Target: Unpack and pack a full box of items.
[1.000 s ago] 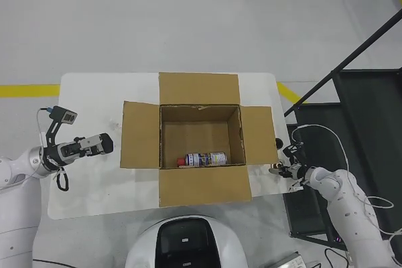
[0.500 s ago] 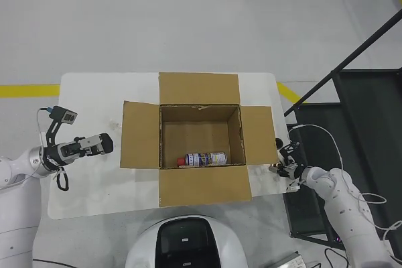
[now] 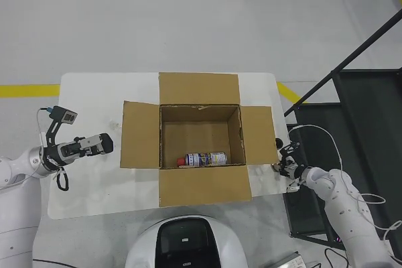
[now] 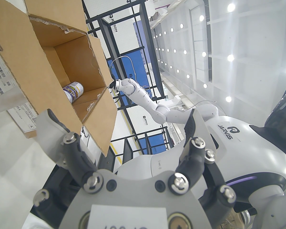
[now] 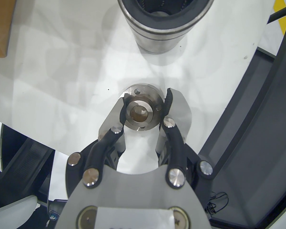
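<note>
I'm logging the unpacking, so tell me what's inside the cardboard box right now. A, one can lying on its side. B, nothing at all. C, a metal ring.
A: one can lies on its side on the floor of the open box.

- Box point(image 3: 201, 137): brown corrugated cardboard, matt; flap edges torn and rough. White matt paper labels point(image 4: 22, 116) are stuck on one outer side wall.
- Can point(image 3: 202, 159): glossy printed wrap.
- Table point(image 3: 87, 100): white, smooth, faintly reflective.
- Sleeve point(image 5: 165, 13): brushed steel outside with a satin sheen; black lining set with rows of small shiny balls.
- Ring point(image 5: 141, 114): bare machined metal, polished, with smooth faces.
- Right gripper point(image 5: 144, 108): black rubbery pads, translucent plastic tip shells, matt grey plate, bright metal screw heads.
- Left gripper point(image 4: 119, 120): the same black links, translucent shells, grey plate and shiny screws.
</note>
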